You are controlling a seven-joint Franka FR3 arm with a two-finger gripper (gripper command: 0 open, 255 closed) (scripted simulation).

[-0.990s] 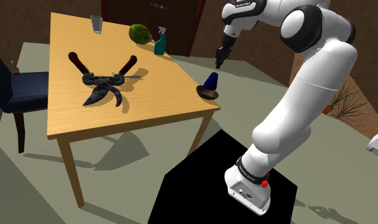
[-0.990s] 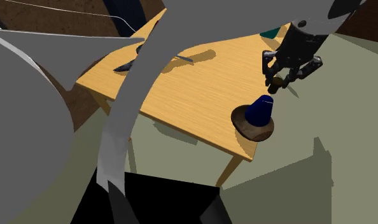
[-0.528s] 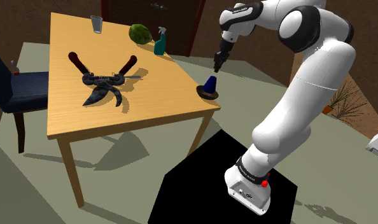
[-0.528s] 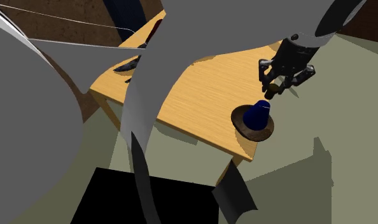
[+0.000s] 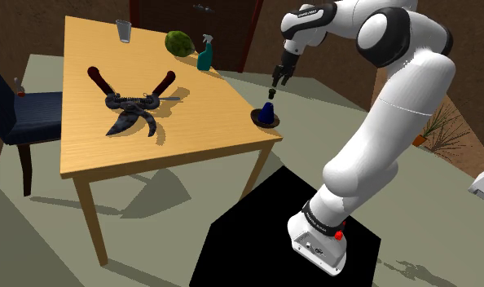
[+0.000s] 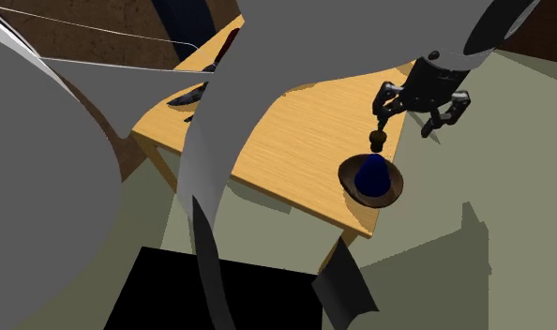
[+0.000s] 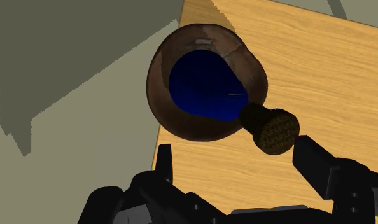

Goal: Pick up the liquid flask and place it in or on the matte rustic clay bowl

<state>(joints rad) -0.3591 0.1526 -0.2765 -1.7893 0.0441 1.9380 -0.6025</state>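
Down at the near right of the shoulder view, we see the black stand [image 5: 269, 240] with the white arm [image 5: 393, 122] rising from it and bending over toward the left. Just beyond it is the wooden table [image 5: 204, 122]. At the table's near right corner, close to the edge, sits a brown bowl [image 5: 275, 123]. The dark blue flask [image 5: 267, 113] stands inside that bowl, wide at the base and narrowing upward, with a brown cork [image 7: 275, 130] at its top. Directly above it hangs the black gripper [image 5: 279, 79], pointing down, and we see its fingers [image 7: 321, 167] spread wide with nothing clasped between them. In the second exterior view one fingertip is just over the cork, and in the wrist view the cork lies just beside a fingertip; we cannot tell whether they touch. Farther in, near the middle of the table, lies a large pair of garden shears [image 5: 133, 104] with dark handles spread apart. Off the table's left side stands a blue chair [image 5: 24, 114]. Well to the right, on the floor, a thin plant [image 5: 438, 134] shows. Toward the table's far end we find a teal spray bottle [image 5: 204, 54], a green rounded thing [image 5: 178, 42] just beside it, and a clear glass [image 5: 123, 31] at the far edge. Behind them is a dark door [image 5: 224, 24].
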